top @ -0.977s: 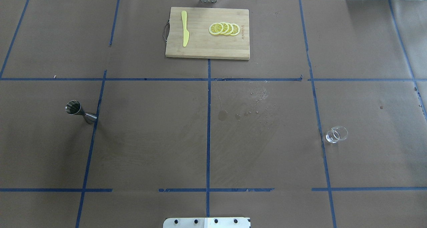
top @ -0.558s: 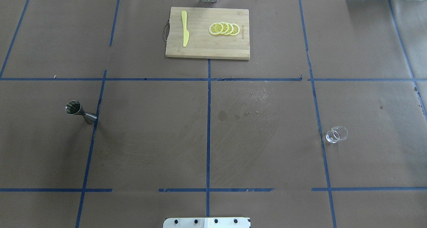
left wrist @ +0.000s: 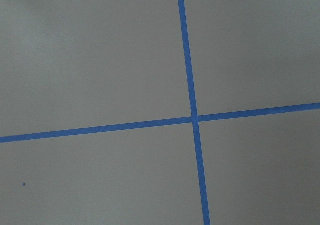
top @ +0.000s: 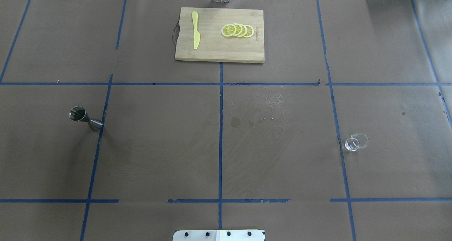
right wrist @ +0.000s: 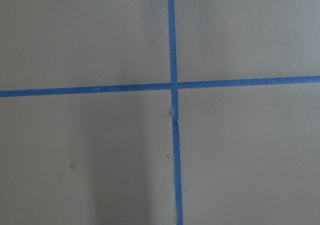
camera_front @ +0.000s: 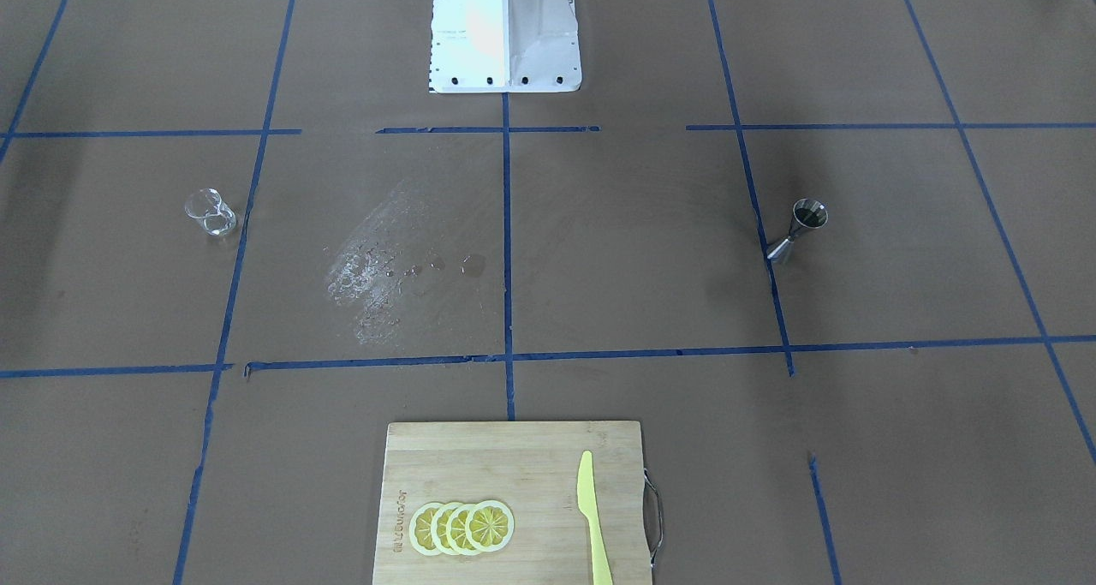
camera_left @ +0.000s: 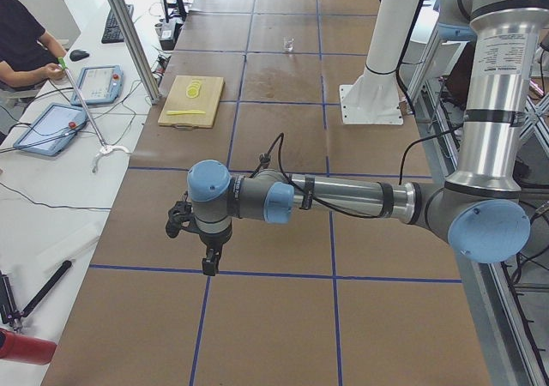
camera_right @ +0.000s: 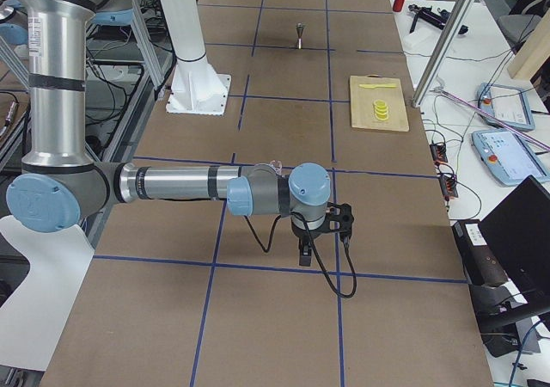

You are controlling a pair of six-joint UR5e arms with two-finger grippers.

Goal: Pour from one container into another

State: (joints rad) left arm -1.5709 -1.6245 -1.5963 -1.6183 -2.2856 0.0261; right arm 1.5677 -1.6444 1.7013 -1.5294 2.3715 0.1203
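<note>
glass cup [top: 356, 143] upright on table [top: 159, 152], right half; jigger [top: 82, 116], seemingly upright, left half, well apart. left gripper [camera_left: 208, 264] and right gripper [camera_right: 304, 254] hang above table ends; open or closed: cannot tell.

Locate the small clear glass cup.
Overhead view: the small clear glass cup sits on the robot's right side, just right of a blue tape line, far across from the shiny steel hourglass jigger on the left.

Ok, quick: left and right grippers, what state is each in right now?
Left gripper: cannot be told, seen only from the side; jigger not in it.
Right gripper: cannot be told, same reason; glass cup not in it.
</note>
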